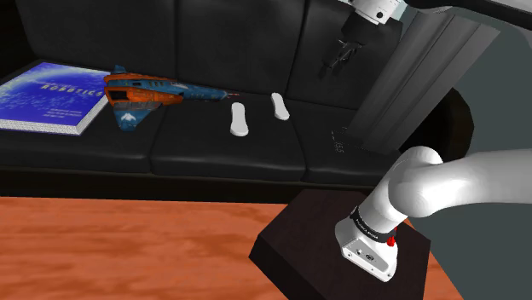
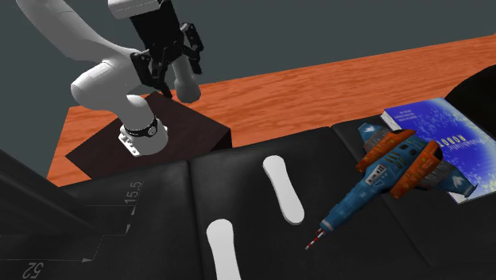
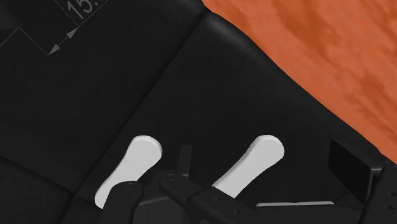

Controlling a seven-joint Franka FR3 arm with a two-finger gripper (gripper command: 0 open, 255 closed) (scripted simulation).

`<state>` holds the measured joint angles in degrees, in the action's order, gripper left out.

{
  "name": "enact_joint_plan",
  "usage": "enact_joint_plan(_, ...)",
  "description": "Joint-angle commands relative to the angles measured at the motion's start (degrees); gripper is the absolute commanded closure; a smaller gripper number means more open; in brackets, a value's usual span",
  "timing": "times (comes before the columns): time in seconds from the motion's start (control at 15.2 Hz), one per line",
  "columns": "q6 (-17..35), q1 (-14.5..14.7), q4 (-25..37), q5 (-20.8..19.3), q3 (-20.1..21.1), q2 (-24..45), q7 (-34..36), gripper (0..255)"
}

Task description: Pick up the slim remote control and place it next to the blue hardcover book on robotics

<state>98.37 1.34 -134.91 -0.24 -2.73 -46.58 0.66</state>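
Blue book point(image 2: 445, 131): partly hidden by toy spaceship point(image 2: 389, 171).
Gripper point(image 1: 338, 56): high above sofa point(image 1: 239, 149), touches nothing; how far open, cannot tell.

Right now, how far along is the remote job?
Nothing is done: one white remote and a second remote lie on the black sofa, apart from the blue book. In hand: the gripper hangs above the sofa, carrying nothing. Left: grasp the slim one, carry it over, set it beside the book.
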Motion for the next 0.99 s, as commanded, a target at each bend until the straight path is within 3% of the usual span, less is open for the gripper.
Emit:
enact_joint_plan(0.0,0.0,0.0,0.0,0.0,0.0,0.0,0.0,0)
enact_joint_plan(0.46,10.1,-1.5,0.7,1.9,4.3,13.1,10.6,0)
enact_joint_plan(0.92,18.1,-3.1,5.4,2.2,7.5,28.3,21.0,0)
